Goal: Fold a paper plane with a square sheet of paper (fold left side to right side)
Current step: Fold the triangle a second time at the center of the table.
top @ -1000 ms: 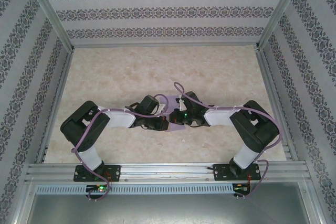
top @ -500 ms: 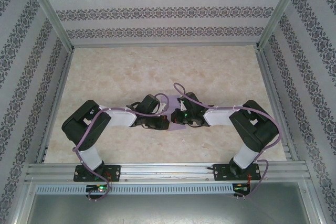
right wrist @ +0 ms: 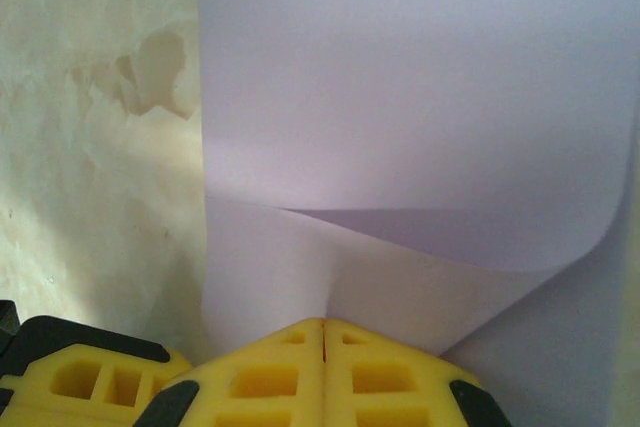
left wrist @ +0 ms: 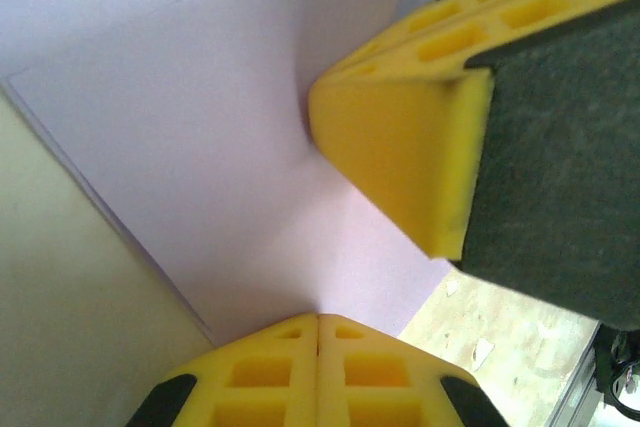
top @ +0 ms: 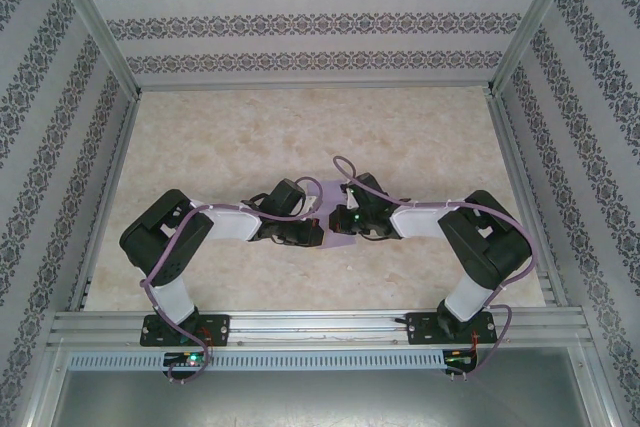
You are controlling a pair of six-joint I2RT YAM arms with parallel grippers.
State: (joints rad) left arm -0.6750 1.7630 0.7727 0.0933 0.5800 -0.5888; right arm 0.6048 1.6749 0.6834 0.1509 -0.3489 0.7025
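the sheet (right wrist: 420, 77) lies at the middle of the surface (top: 250, 137), one flap curled over. the right pincer (right wrist: 323, 325) is closed tight on its edge; the left pincer (left wrist: 319, 322) is closed too, touching the paper, its hold unclear. the edges should meet squarely before the curl is pressed flat.

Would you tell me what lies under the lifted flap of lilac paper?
Under the flap in the right tool, a shadowed lower layer of lilac paper shows; the table beneath is covered.
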